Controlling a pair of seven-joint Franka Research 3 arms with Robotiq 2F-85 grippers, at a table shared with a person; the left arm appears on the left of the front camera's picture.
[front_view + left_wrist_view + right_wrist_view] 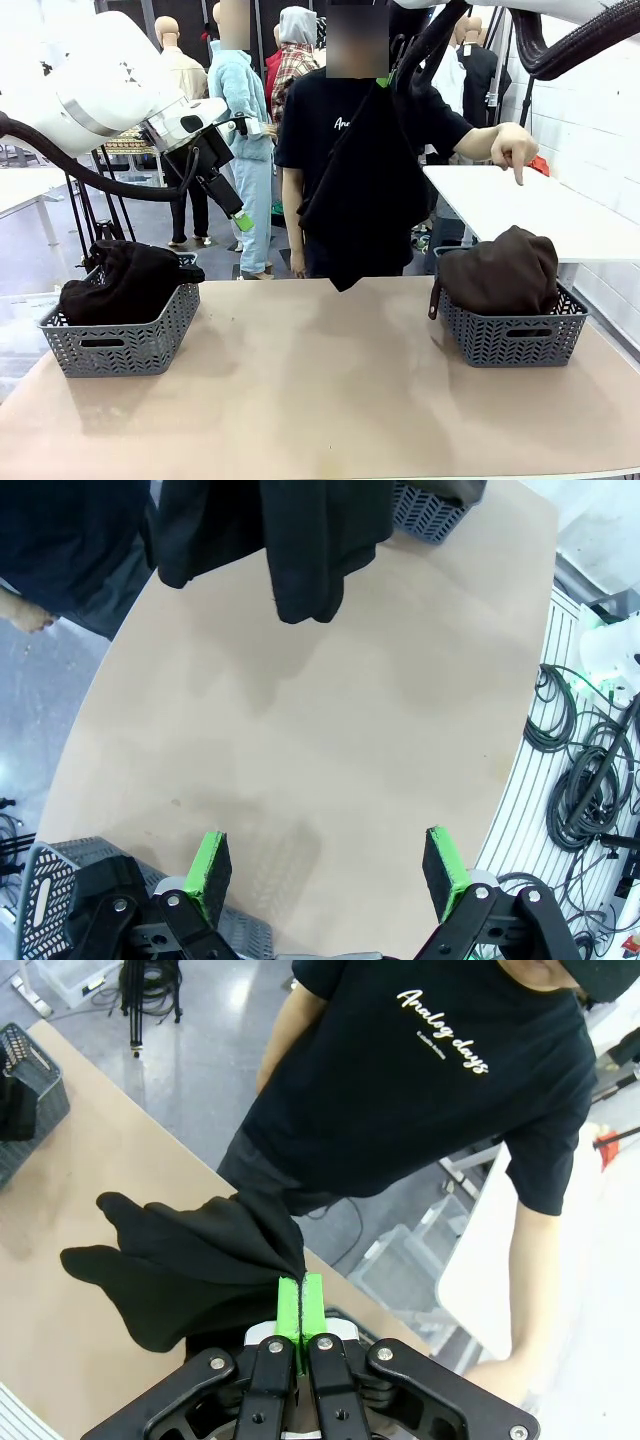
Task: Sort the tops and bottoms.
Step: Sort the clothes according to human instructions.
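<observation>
While garments already fill both baskets (120,340) — lower left and right — the right pincer (300,1295) pinches a black garment (190,1260) aloft; the left pincer (325,870) hangs spread.

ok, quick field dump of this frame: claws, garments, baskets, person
left claw: open, raised over the left basket's end of the table
right claw: shut on black garment, hanging above table
left basket: black garment inside
right basket: brown garment inside
person's hand: points down over right basket
</observation>
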